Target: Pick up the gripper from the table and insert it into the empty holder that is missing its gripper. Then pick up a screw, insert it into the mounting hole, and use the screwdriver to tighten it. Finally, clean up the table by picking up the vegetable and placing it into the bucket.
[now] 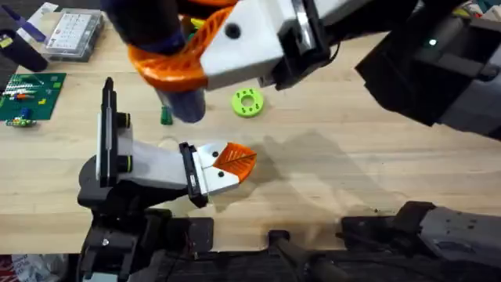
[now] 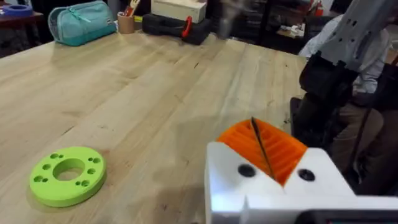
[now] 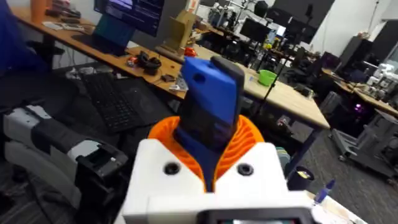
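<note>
Hanging high over the far middle of the table, the right gripper [image 1: 182, 64] loomed large and blurred in the overhead view, its white body and orange fingers clenched around the screwdriver [image 1: 188, 103], whose dark blue barrel pointed down toward the wood. In the right wrist view the same hold was plain: the right gripper [image 3: 208, 142] had its ribbed orange pads pressed on either side of the screwdriver [image 3: 211, 93], the blue body standing up between them.

The left arm hung over the near left of the table [image 1: 352, 172], with its black upright bar on its left side and its yellow-green knobs beside that bar. At its black end plate sat the left gripper [image 1: 233, 159] — the orange ribbed leaf pointing right, its white dotted base against the plate.

The vegetable [image 1: 165, 116] rested on the wood just beyond the left arm, close to the screwdriver's lower end. A lime-green ring [image 1: 247, 103] lay to the right of it, apart from both. At the far left stood a clear parts box [image 1: 74, 31], with a green circuit board [image 1: 27, 95] nearer.

In the left wrist view the left gripper [image 2: 264, 149] had its orange pads drawn together with a thin dark line between them — whether a seam or something slim pinched there could not be told. The lime-green ring [image 2: 67, 175] lay on the wood a little way off.
</note>
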Available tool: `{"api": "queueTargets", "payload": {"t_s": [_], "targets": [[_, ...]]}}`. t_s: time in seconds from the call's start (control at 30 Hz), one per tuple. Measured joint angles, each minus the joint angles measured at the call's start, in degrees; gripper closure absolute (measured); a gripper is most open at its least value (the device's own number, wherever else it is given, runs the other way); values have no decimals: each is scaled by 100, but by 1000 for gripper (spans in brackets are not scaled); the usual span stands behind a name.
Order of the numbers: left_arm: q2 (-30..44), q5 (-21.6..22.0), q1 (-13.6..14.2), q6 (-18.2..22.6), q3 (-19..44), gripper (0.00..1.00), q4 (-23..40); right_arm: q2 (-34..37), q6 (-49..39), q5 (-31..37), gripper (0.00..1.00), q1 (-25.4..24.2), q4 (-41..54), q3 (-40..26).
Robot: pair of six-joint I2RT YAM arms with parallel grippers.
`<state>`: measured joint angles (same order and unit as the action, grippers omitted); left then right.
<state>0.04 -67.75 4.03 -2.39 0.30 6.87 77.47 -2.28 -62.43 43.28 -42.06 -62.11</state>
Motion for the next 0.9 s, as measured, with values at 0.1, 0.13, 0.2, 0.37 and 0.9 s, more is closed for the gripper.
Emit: {"api": "queueTargets", "payload": {"t_s": [0.1,0.13,0.2,0.37,0.9], "targets": [[-1,0,0,0,0,990,0,0,-40,2,972,-56,6,0],[-1,0,0,0,0,990,0,0,-51,2,972,-61,6,0],[-1,0,0,0,0,990,0,0,-65,2,972,-60,26,0],[-1,0,0,0,0,990,0,0,-261,95,972,-60,403,-3],[-1,0,0,0,0,990,1,0,-3008,1970,972,-88,2508,-37]]}}
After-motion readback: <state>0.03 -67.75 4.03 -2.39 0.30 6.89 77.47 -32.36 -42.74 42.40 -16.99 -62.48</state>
